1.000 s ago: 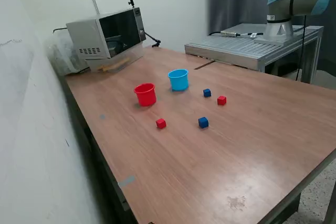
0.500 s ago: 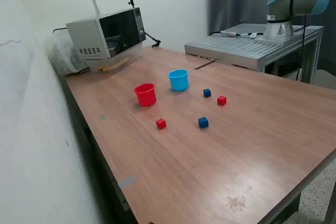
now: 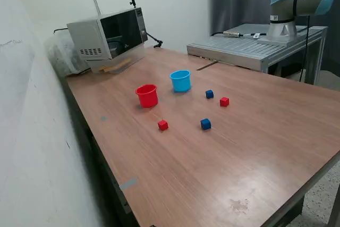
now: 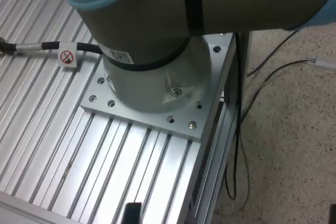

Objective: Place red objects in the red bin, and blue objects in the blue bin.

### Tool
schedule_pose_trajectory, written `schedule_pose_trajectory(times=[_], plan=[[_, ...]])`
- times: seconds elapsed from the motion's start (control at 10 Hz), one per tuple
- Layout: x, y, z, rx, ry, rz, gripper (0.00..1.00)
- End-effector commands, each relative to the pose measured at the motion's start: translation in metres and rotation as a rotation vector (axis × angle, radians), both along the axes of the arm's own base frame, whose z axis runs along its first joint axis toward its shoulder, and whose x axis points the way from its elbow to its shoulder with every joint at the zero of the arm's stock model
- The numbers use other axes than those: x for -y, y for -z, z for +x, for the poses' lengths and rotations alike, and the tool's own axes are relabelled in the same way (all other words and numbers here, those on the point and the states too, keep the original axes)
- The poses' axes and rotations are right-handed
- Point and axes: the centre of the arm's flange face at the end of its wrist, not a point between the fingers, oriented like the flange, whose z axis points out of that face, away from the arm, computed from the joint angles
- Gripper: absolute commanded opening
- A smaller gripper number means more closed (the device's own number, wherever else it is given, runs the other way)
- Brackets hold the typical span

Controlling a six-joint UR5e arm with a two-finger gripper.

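Wooden surface (image 3: 255, 147) carried all four cubes loose, well away from the hand: red cube (image 3: 163, 125), blue cube (image 3: 205, 124), then another red cube (image 3: 224, 101) and blue cube (image 3: 209, 94), with red bin (image 3: 147, 95) and blue bin (image 3: 180, 81) beyond. No sorting had begun; the hand was open and empty, and the arm needed to reach out to a cube.

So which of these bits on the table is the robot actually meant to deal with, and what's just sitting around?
For the job:
red cup
blue cup
red cubes and
dark-blue cubes and

Just lying about:
microwave
clear plastic bag beside it
cables on the floor
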Motion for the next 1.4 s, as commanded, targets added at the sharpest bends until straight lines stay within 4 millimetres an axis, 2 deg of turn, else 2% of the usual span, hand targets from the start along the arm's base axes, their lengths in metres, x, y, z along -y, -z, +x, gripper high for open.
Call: schedule_pose_trajectory(times=[0.0,0.4,0.7,1.0,1.1,1.3], plan=[[0.002,0.0,0.001,0.0,-0.005,-0.001,1.0],[0.001,-0.002,0.0,-0.014,0.002,-0.007,1.0],[0.008,-0.008,-0.021,-0.152,-0.01,-0.045,1.0],[0.037,-0.029,-0.078,-0.356,-0.035,-0.11,1.0],[0.043,-0.043,-0.095,-0.387,-0.029,-0.119,1.0],[0.049,-0.068,-0.135,-0.595,-0.01,-0.181,1.0]])
